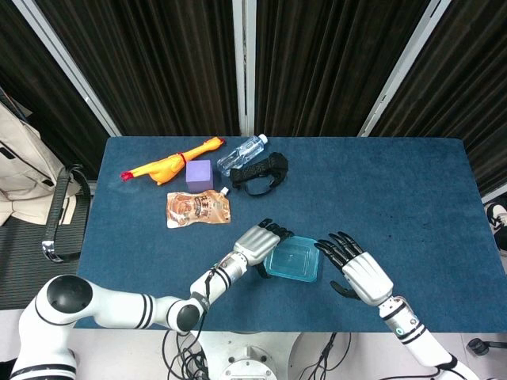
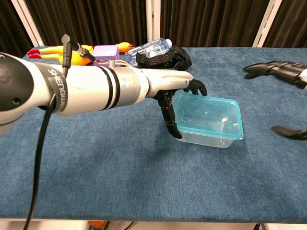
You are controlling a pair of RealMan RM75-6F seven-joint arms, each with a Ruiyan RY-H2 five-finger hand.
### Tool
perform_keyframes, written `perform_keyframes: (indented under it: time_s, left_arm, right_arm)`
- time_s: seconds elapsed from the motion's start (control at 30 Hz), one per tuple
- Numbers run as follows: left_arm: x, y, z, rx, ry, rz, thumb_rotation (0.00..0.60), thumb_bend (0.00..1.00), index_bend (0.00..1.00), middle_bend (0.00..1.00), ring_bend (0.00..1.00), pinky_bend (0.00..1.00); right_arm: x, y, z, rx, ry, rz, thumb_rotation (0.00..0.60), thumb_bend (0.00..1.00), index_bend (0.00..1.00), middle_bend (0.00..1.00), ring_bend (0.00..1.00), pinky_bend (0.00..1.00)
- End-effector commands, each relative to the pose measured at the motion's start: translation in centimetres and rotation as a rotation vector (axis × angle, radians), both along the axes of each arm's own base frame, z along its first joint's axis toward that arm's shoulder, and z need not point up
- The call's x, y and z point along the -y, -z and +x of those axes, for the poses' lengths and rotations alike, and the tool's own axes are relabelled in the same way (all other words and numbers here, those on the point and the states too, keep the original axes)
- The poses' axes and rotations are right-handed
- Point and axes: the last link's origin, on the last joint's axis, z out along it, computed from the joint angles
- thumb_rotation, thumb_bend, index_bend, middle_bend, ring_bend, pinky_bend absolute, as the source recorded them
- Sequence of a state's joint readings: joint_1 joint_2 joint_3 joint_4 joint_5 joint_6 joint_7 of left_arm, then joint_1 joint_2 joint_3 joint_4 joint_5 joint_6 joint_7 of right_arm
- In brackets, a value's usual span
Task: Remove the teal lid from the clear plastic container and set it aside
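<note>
While the blue table (image 1: 380, 182) held everything, the left hand (image 1: 255, 244) was right up against the left side of the box (image 1: 293, 261). Its thumb pointed down by the box's near left wall, and its other fingers (image 2: 195, 86) reached over the far left corner of the lid (image 2: 207, 111). I could not tell if it really gripped the box or only touched it. The fingers were partly curled, not in a fist.

The right hand (image 1: 358, 271) was just beside the right side of the box. Its fingers (image 2: 261, 68) were spread apart, and it held nothing. From the chest view it sat a little way off from the box, not touching it.

The clear box stood near the front edge of the table, between the two hands. The teal lid was on top of it, flat and closed.

Far back on the table lay a yellow rubber chicken (image 1: 170, 164), a black strap (image 1: 261, 172), a food pouch (image 1: 199, 209), a water bottle (image 1: 241, 153) and a small purple block (image 1: 199, 172). The block was next to the chicken, and the pouch lay just in front of the block.
</note>
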State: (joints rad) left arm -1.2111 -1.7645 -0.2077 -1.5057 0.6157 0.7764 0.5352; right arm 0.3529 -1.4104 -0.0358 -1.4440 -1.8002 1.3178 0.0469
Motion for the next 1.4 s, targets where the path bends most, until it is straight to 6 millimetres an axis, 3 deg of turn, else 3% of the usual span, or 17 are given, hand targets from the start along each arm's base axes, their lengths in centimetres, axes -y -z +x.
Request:
perform_keyframes:
  time_s: [0.03, 0.47, 1.27, 1.4]
  left_arm:
    - [0.0, 0.1, 0.0, 0.000, 0.003, 0.005, 0.600, 0.00, 0.26, 0.28, 0.13, 0.08]
    - [0.3, 0.1, 0.3, 0.002, 0.018, 0.018, 0.600, 0.00, 0.26, 0.29, 0.13, 0.08]
    - [0.5, 0.4, 0.3, -0.013, 0.021, 0.016, 0.600, 0.00, 0.26, 0.28, 0.13, 0.08]
    - [0.4, 0.5, 0.2, -0.017, 0.023, 0.019, 0.600, 0.00, 0.26, 0.28, 0.13, 0.08]
  right_arm:
    - [0.1, 1.5, 0.6, 0.010, -0.045, -0.003, 0.600, 0.12, 0.00, 0.03, 0.00, 0.00]
    - [0.7, 4.2, 0.5, 0.032, -0.091, -0.028, 0.600, 0.08, 0.00, 0.00, 0.00, 0.00]
    - [1.9, 4.4, 0.8, 0.044, -0.095, -0.048, 0.600, 0.07, 0.00, 0.00, 0.00, 0.00]
    - [2.1, 4.3, 0.9, 0.043, -0.102, -0.047, 0.600, 0.08, 0.00, 0.04, 0.00, 0.00]
